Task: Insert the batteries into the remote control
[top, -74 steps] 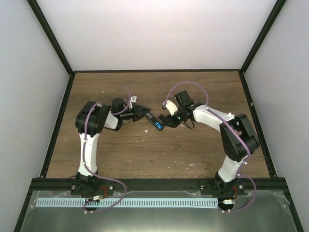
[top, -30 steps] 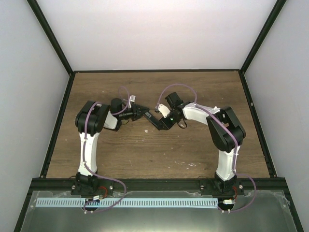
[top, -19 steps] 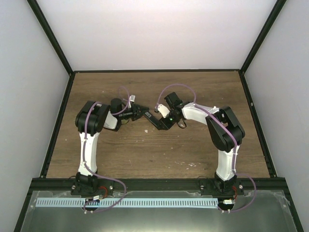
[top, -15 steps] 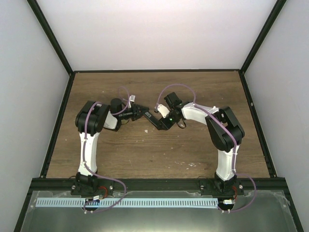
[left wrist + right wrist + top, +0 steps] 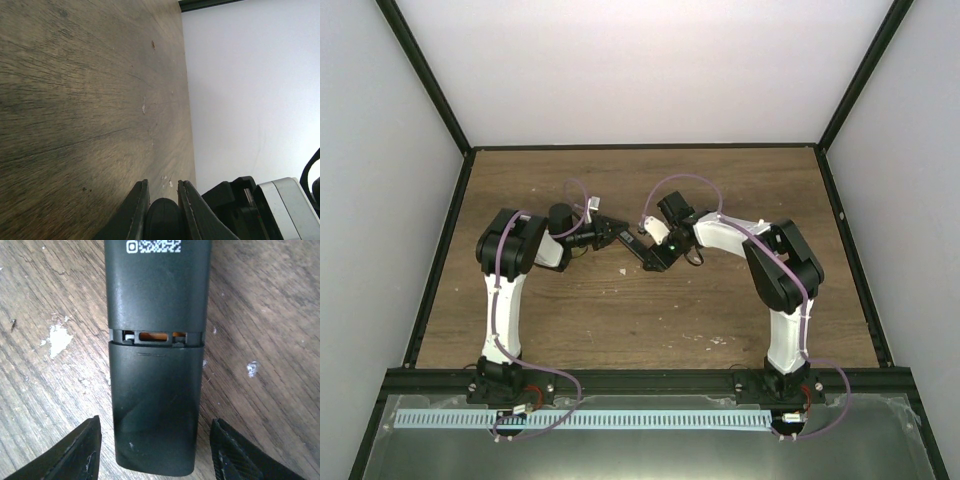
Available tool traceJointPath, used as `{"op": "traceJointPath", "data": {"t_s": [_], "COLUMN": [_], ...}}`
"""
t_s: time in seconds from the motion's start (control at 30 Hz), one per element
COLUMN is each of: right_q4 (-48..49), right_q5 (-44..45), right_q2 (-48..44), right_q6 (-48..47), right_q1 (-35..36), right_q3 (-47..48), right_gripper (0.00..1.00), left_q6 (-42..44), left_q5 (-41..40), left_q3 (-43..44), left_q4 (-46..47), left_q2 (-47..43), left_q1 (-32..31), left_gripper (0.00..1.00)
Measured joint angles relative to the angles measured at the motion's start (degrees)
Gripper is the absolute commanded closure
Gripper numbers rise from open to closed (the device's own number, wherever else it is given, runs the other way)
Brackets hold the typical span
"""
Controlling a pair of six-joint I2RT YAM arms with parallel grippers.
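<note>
Right gripper (image 5: 155, 440) springs open, jaws now clear either side of the cover (image 5: 155, 410) between them. Left gripper (image 5: 163, 192) stays clamped on the remote control (image 5: 157, 290); we reckon the batteries are in.

Table (image 5: 620, 320): dark wood grain, pale chips (image 5: 59, 339).
Walls (image 5: 640, 70): plain white panels on three sides.
Frame (image 5: 428, 80): black struts at the corners.

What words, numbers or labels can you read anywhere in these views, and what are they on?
No readable words or numbers anywhere.
remote control: a white printed code pattern beside a small square symbol, cut off by the frame edge; not text.
Top and left wrist views: nothing printed shows.
</note>
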Motion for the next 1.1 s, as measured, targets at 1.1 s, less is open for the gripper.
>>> {"op": "traceJointPath", "data": {"t_s": [1.1], "right_q4": [2.8], "right_q5": [7.0], "right_q2": [-3.8], "right_q6": [0.4], "right_q1": [0.0], "right_q3": [1.6], "right_gripper": [0.56], "left_q6": [0.1], "left_q5": [0.0], "left_q3": [0.0], "left_q4": [0.1], "left_q2": [0.0], "left_q1": [0.6], "left_gripper": [1.0]}}
